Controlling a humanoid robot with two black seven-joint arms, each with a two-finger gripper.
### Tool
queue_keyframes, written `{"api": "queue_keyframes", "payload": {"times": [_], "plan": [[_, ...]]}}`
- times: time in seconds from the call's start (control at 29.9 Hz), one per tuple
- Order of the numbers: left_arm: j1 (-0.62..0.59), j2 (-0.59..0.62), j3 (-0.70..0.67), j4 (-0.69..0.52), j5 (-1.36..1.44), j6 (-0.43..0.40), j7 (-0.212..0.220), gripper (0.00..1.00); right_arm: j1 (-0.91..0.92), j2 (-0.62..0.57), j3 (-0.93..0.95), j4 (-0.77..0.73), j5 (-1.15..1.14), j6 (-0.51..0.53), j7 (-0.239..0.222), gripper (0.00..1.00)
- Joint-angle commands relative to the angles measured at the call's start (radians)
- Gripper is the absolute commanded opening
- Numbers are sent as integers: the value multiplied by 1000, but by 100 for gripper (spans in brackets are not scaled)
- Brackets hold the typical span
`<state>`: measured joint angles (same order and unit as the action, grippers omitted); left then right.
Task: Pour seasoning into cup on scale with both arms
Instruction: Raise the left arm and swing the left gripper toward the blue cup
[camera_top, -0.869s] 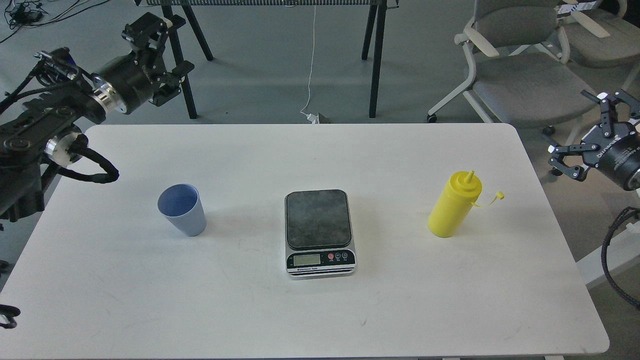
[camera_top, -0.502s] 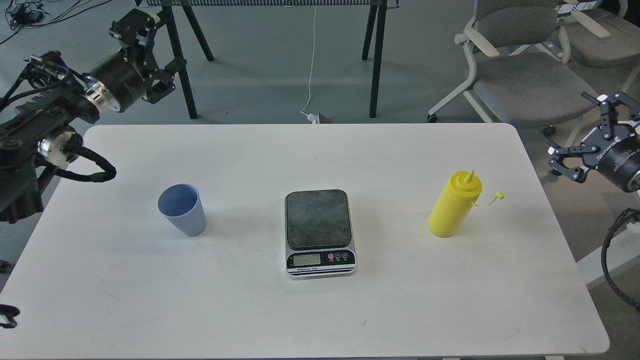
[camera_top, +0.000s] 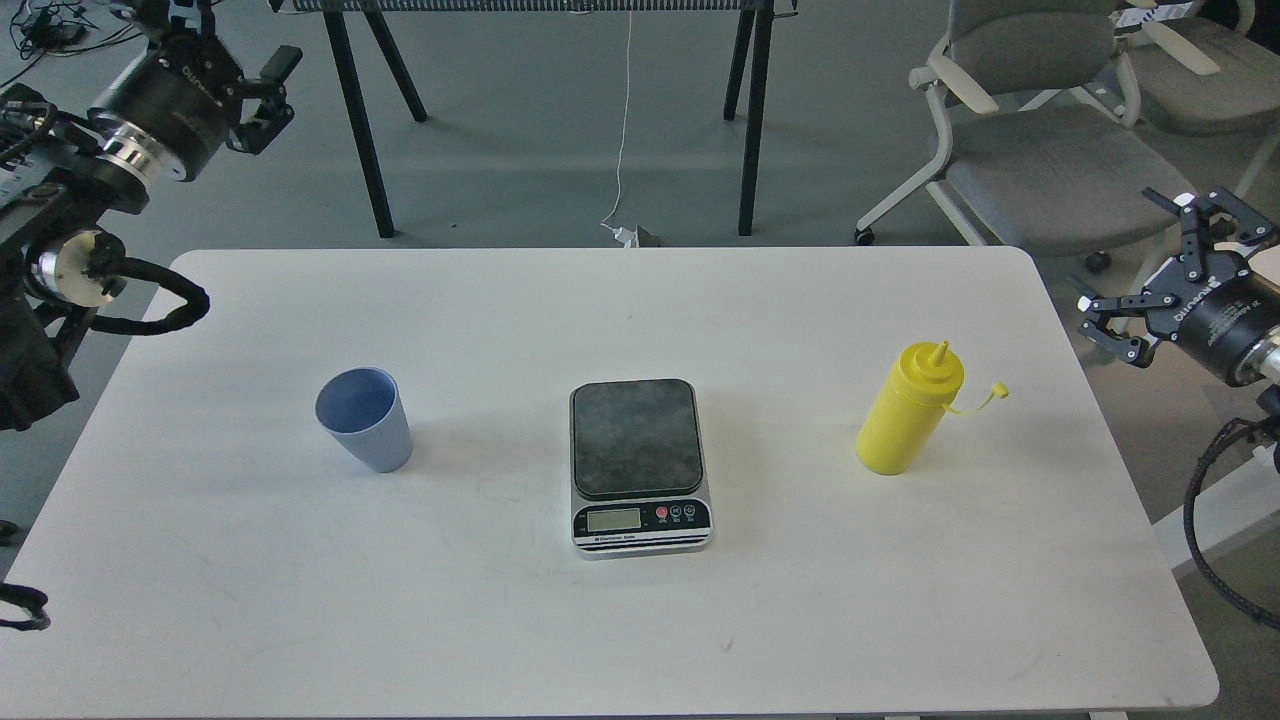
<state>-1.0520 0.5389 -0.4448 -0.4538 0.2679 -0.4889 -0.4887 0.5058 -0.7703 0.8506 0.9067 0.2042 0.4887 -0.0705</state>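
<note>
The light blue ribbed cup (camera_top: 365, 419) stands upright on the white table (camera_top: 620, 620), left of the scale (camera_top: 638, 463). The scale sits at the table's middle with a bare dark platform. The yellow squeeze bottle (camera_top: 908, 412) stands upright to the right, its small tethered cap hanging off to the right. My left gripper (camera_top: 232, 42) is open and empty, high beyond the table's far left corner, far from the cup. My right gripper (camera_top: 1128, 262) is open and empty, off the table's right edge, above and to the right of the bottle.
Grey office chairs (camera_top: 1040, 150) stand behind the table's right corner. Black stand legs (camera_top: 752, 120) and a white cable (camera_top: 622, 130) are on the floor behind the table. Black cable loops hang beside both arms at the table's side edges.
</note>
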Motion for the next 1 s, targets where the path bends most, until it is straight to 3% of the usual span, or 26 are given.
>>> {"api": "queue_keyframes", "payload": {"times": [0.0, 0.27, 0.5, 0.7, 0.97], "plan": [[-69, 73, 8, -2, 78, 0, 0, 100, -7, -4, -1, 0, 1, 0, 0, 98], [-272, 121, 8, -31, 808, 0, 0, 100, -13, 2, -1, 1, 1, 0, 1, 98], [-290, 168, 43, -304, 1377, 0, 0, 100, -26, 2, 1, 5, 4, 0, 3, 98], [-296, 191, 315, -494, 1680, 0, 0, 100, -44, 3, 2, 5, 7, 0, 3, 98], [-319, 184, 581, -502, 1844, 0, 0, 100, -56, 3, 8, 6, 11, 0, 5, 98]]}}
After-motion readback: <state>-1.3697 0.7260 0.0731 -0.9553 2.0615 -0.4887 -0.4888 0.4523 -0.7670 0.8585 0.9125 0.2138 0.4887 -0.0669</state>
